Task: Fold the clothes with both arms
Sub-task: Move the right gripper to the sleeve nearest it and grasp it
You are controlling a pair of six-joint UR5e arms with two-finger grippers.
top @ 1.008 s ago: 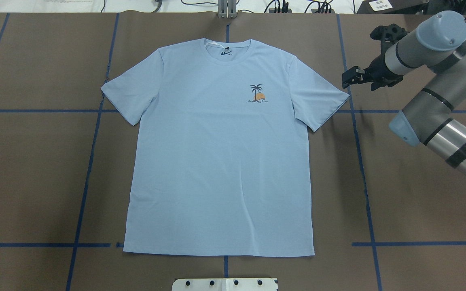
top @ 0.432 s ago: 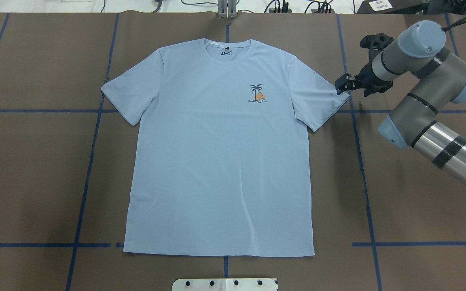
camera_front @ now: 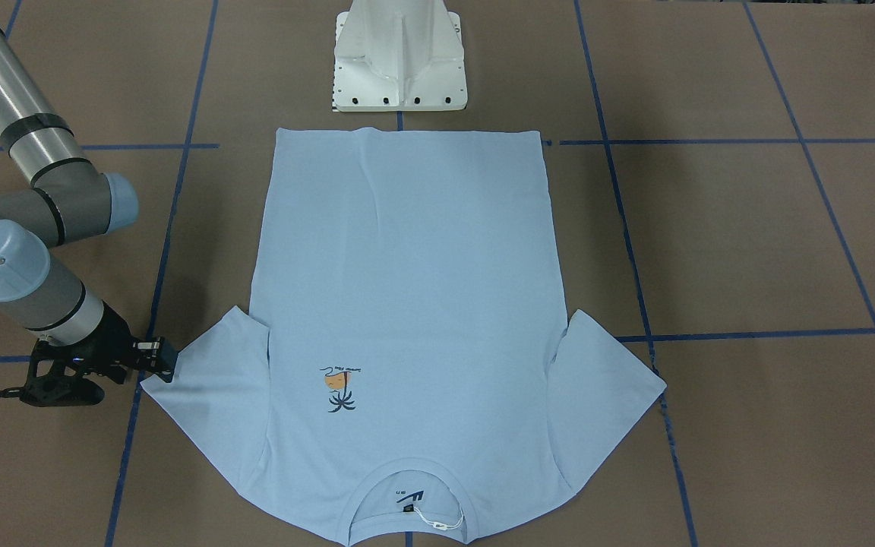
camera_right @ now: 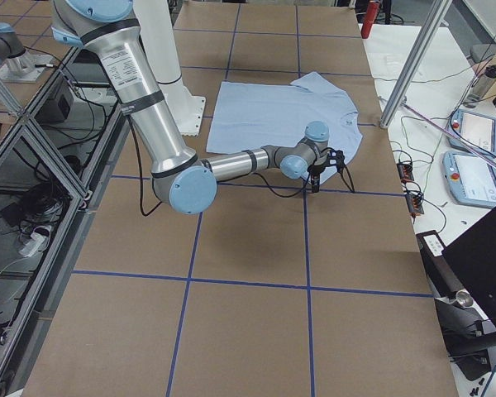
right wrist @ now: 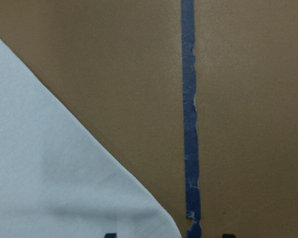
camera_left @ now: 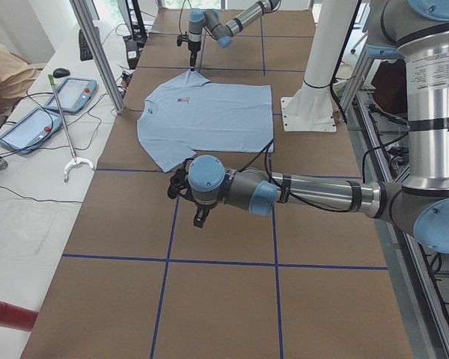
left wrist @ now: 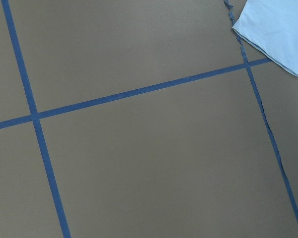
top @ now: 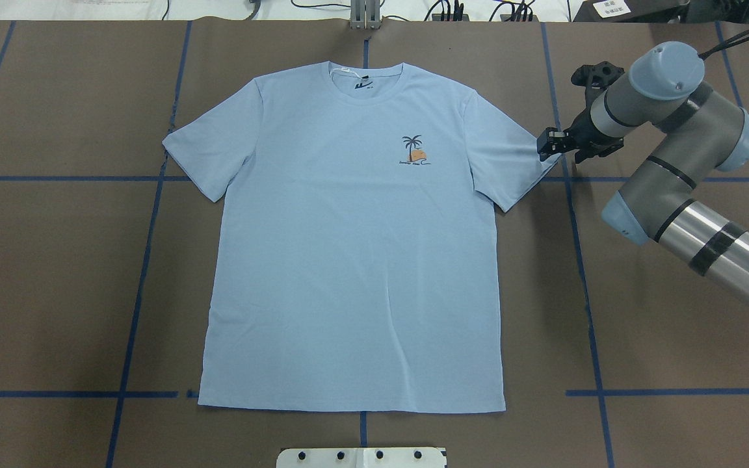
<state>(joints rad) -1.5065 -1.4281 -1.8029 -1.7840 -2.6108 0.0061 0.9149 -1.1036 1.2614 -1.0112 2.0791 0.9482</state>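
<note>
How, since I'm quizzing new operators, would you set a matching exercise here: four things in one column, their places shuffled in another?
Things:
1 right gripper
2 chest print
3 white tag
4 pedestal base

Places:
A just past the hem
B at a sleeve tip
C inside the collar
D on the T-shirt front

Pairs: 1-B, 2-D, 3-C, 4-A.

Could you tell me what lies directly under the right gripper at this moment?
The corner of the T-shirt's sleeve, bare brown table and a blue tape line lie below the right gripper. Whatever the sleeve covers cannot be seen.
</note>
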